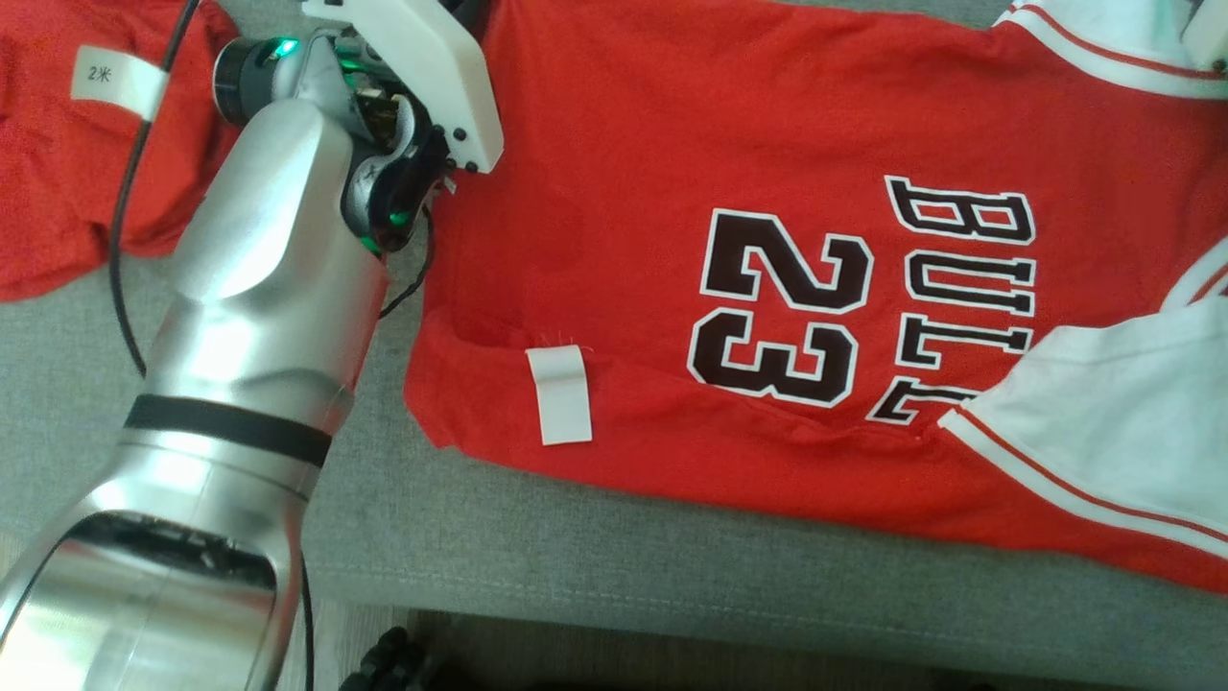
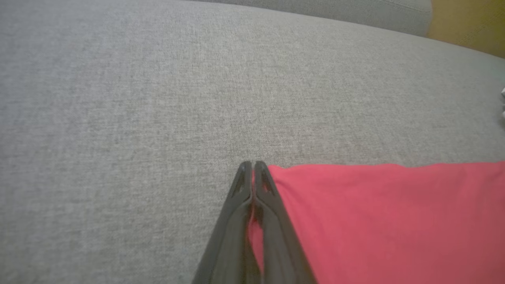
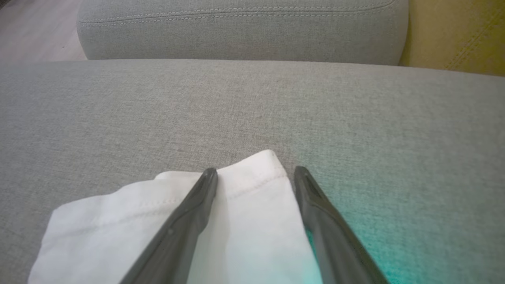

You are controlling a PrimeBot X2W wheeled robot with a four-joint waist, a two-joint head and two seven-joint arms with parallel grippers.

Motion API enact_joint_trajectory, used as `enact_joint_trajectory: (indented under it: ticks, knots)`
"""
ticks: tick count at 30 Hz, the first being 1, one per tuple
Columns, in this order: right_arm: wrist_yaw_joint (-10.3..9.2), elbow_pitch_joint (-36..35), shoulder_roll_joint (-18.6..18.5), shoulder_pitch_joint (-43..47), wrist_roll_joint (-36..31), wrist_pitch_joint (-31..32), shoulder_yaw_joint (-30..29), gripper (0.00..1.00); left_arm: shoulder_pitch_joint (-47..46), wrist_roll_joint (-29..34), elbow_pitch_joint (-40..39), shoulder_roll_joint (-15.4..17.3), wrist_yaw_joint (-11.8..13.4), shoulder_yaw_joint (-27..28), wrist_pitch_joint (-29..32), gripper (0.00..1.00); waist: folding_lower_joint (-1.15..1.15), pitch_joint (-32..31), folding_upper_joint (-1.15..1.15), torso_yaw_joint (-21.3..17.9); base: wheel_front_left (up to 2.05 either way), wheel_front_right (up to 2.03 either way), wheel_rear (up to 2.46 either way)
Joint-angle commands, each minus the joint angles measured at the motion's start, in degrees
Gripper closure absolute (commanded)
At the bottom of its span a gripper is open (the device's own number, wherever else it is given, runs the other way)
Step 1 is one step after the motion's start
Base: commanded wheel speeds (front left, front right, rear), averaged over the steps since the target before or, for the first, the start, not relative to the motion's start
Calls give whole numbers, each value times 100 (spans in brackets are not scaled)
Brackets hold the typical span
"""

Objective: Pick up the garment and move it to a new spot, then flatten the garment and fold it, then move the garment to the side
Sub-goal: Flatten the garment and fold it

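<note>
The garment (image 1: 729,154) is a red jersey with a black "23" and white sleeves, spread across the grey sofa seat (image 1: 576,547). A white tag (image 1: 559,393) sits near its hem. My left arm (image 1: 269,288) reaches up along the garment's left edge, its fingers hidden under the white wrist housing. In the left wrist view my left gripper (image 2: 252,165) is shut on a corner of the garment (image 2: 386,221), with red cloth showing between the fingers. My right gripper (image 3: 255,171) stands open, its fingers straddling a white sleeve (image 3: 244,221) that lies flat on the seat.
A second red cloth (image 1: 48,163) with a white label lies at the far left, and a black cable (image 1: 120,250) runs past it. The seat's front edge (image 1: 672,614) drops to the floor. The sofa back (image 3: 236,31) and a yellow cushion (image 3: 453,35) lie beyond.
</note>
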Motion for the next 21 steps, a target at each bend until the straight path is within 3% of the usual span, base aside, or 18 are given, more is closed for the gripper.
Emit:
enact_joint_trajectory:
  ticks: [1,2,3,9,21]
  knots:
    - [22,-94,-84,-54,66,45,75,17,-190,-14,-101,152,1,92,-17,100,0,1,0,1,0,0,0]
    - [22,-54,-98,-77,119,67,150,71,-200,-24,-80,148,-2,89,-34,100,0,-1,0,4,0,0,0]
    - [22,-3,-108,-89,190,103,204,100,-207,-32,-58,146,-5,88,-55,100,0,-9,0,4,0,0,0]
    - [22,-173,-287,-43,566,-375,428,100,-170,-96,44,175,-20,128,-235,100,0,-147,0,-57,0,0,0]
    - [22,-1343,-825,784,1235,-1320,748,100,253,-190,-236,537,25,214,-375,100,0,-772,0,-333,0,0,0]
